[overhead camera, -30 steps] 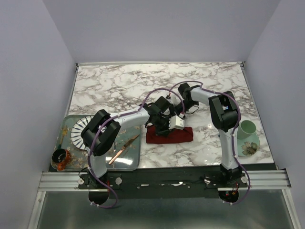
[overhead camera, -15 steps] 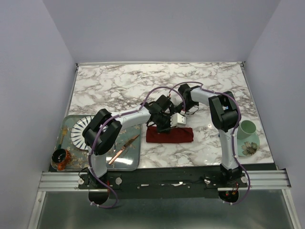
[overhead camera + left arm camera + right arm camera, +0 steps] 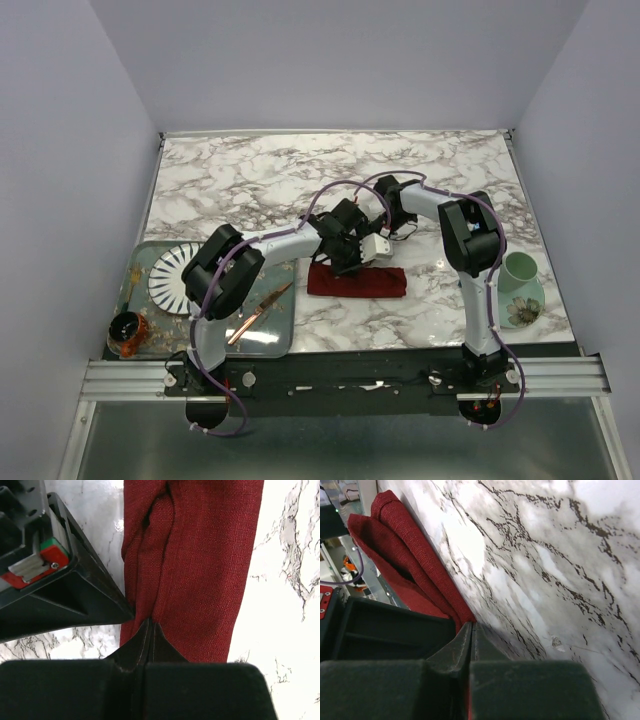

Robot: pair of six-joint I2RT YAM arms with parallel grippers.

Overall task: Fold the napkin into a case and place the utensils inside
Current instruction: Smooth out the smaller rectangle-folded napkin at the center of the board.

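You see the napkin [image 3: 368, 285], folded into a long strip, on the desk [image 3: 230, 180], the tray [image 3: 262, 340] to its left. Left jaws and right jaws: each pressed together, tips touching the napkin's far edge.

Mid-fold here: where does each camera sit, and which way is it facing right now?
Top external: above and behind the bases, looking down on the marble table; left arm and right arm show whole, meeting at the napkin.
Left wrist: on the left arm, looking down past the left gripper, shut on the napkin's edge.
Right wrist: low, looking along the table past the right gripper, shut on the napkin's edge.
Shared: all three show napkin and marble.
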